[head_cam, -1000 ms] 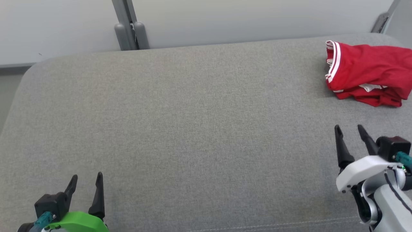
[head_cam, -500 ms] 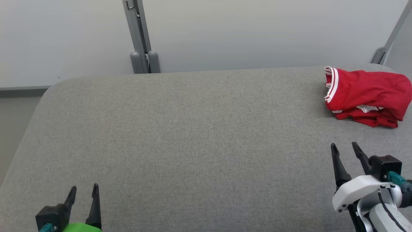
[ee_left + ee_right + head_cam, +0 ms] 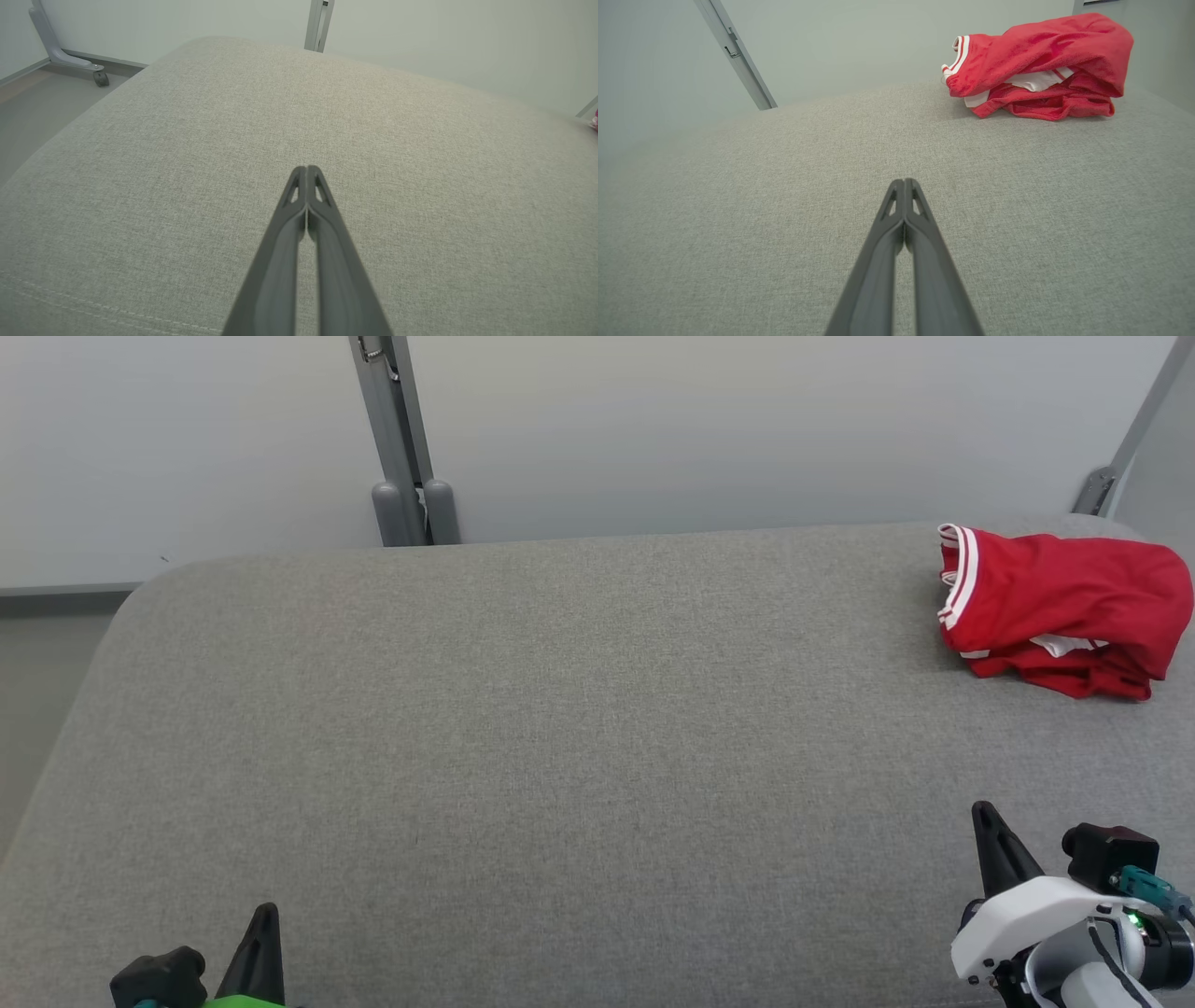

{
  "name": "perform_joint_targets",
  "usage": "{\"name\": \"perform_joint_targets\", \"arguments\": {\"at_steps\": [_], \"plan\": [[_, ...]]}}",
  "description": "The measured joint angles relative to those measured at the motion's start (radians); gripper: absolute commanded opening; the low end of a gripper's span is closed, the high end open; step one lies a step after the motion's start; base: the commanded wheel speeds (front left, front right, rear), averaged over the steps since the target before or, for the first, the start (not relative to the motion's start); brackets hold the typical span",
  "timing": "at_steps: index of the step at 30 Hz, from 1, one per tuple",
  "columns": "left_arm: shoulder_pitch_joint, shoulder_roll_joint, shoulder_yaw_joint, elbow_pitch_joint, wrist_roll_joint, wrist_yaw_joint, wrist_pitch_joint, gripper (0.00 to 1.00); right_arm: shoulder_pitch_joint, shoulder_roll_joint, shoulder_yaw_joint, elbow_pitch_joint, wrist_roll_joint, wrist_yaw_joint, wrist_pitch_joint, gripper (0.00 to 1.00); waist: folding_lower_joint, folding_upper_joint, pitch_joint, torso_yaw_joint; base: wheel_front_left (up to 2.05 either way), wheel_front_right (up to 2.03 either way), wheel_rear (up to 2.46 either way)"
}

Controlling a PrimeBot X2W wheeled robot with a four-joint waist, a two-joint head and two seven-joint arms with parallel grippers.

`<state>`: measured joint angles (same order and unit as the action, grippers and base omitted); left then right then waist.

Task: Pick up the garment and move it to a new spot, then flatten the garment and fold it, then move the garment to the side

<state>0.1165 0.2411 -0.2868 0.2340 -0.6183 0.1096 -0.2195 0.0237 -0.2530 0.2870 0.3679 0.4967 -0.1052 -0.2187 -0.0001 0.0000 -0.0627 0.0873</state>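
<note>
Left gripper point(image 3: 306, 170): fingers pressed together, nothing between them, low over the near-left part of the cushion point(image 3: 560, 709). Right gripper point(image 3: 903, 182): same, pinched closed and empty, near-right.

Garment point(image 3: 1055, 607): red with white stripe trim, on the cushion's far-right corner, well apart from both grippers. It's a lumpy stack of layers with a white inner bit poking out at the front.

Progress, my read: it looks more like a rough fold parked at the side than a dropped heap, so the task is likely at or near its end. I can't rule out that it's untouched, in which case pick-up, flatten, fold and move are all left. Either way the fold isn't neat.

Around: pale wall point(image 3: 747, 420) behind, and a grey metal post point(image 3: 401, 439) standing at the cushion's back edge, left of centre. Left wrist view shows a frame leg with a caster point(image 3: 99, 78) on the floor point(image 3: 28, 107).

In the way: nothing much — only bare cushion lies between the right gripper and the garment. The post is well clear.
</note>
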Motion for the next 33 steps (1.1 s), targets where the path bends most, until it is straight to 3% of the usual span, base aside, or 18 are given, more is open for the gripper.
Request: {"name": "perform_joint_targets", "arguments": {"at_steps": [33], "plan": [[-0.030, -0.064, 0.113, 0.001, -0.315, -0.071, 0.105, 0.00, -0.022, 0.068, -0.140, -0.014, 0.355, 0.070, 0.113, 0.00, 0.0001, 0.0000, 0.022, -0.029, 0.00, 0.00, 0.00]]}}
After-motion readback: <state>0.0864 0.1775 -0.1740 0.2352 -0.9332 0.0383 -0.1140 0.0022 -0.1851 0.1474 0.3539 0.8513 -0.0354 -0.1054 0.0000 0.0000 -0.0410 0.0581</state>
